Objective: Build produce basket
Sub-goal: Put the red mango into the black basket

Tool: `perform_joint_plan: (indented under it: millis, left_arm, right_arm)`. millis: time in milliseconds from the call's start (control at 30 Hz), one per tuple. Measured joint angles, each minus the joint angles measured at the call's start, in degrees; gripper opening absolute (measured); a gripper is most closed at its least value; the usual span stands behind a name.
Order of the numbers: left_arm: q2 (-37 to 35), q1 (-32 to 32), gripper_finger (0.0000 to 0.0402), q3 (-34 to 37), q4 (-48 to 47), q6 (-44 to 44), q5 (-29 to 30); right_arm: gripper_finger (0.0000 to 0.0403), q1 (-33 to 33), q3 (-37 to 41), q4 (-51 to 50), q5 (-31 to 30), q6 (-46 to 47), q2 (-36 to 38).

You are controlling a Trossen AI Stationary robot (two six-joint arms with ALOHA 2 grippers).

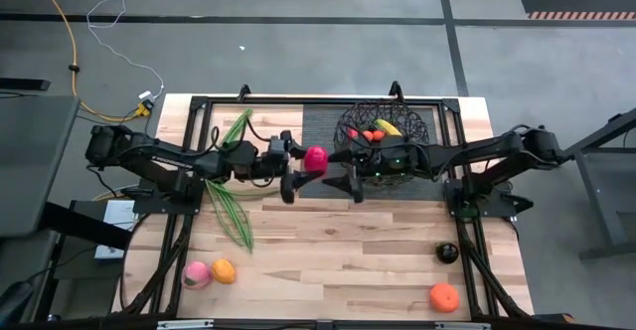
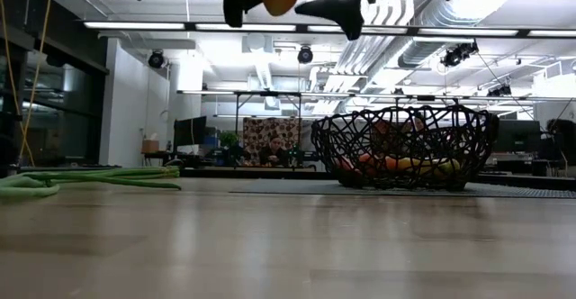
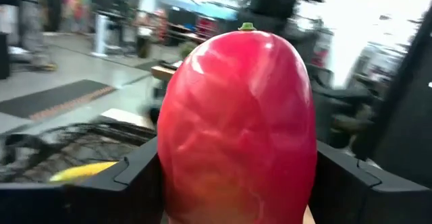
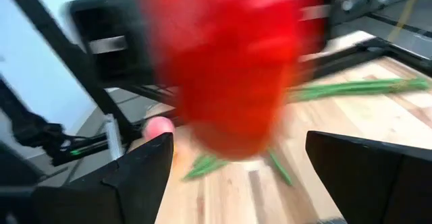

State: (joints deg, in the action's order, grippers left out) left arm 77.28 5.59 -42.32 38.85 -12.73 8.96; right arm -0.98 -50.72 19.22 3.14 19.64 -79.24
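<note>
My left gripper (image 1: 303, 163) hangs high over the table's middle, shut on a red mango (image 1: 315, 158) that fills the left wrist view (image 3: 239, 116). Facing it from the right, my right gripper (image 1: 344, 171) is open. Its fingers (image 4: 142, 173) stand just short of the blurred mango (image 4: 229, 69) and appear clear of it. The black wire basket (image 1: 383, 131) rests on a dark mat at the far side, holding a banana (image 1: 388, 127), a pinkish-red fruit and two round orange fruits. My left gripper pinches the mango between its two fingers (image 3: 135, 177), one on each of the mango's sides (image 3: 169, 163). The fingers lie level and come from the table's left. The mango stands upright with its stem end (image 3: 246, 27) up, lifted well clear of the table.
Long green stalks (image 1: 234, 186) lie on the table's left part under my left arm. A pink peach (image 1: 196, 274) and an orange (image 1: 224, 270) sit near the front left. A dark plum (image 1: 447, 252) and another orange (image 1: 444, 297) sit at the front right.
</note>
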Motion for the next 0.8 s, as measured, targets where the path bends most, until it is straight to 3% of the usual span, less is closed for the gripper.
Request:
perform_joint_plan:
  millis: [133,300,567,800]
  left_arm:
    - [0.0,0.3,0.0260,0.0,1.2,1.4,1.2]
    - [-0.1,0.8,0.0260,0.0,1.6,-0.6,-0.6]
    - [-0.1,0.1,0.0260,0.0,2.2,-3.6,-1.3]
    - [2.1,-0.5,0.0260,0.0,8.5,-3.6,-0.5]
  right_arm:
    - [0.0321,-0.5,0.0,-0.1,1.2,1.2,0.1]
    - [0.0321,-1.1,0.0,0.3,-2.5,1.0,0.1]
    - [0.0321,-0.5,0.0,2.7,-3.4,-0.5,0.0]
    - [0.0321,-0.5,0.1,3.6,-3.1,-0.6,0.0]
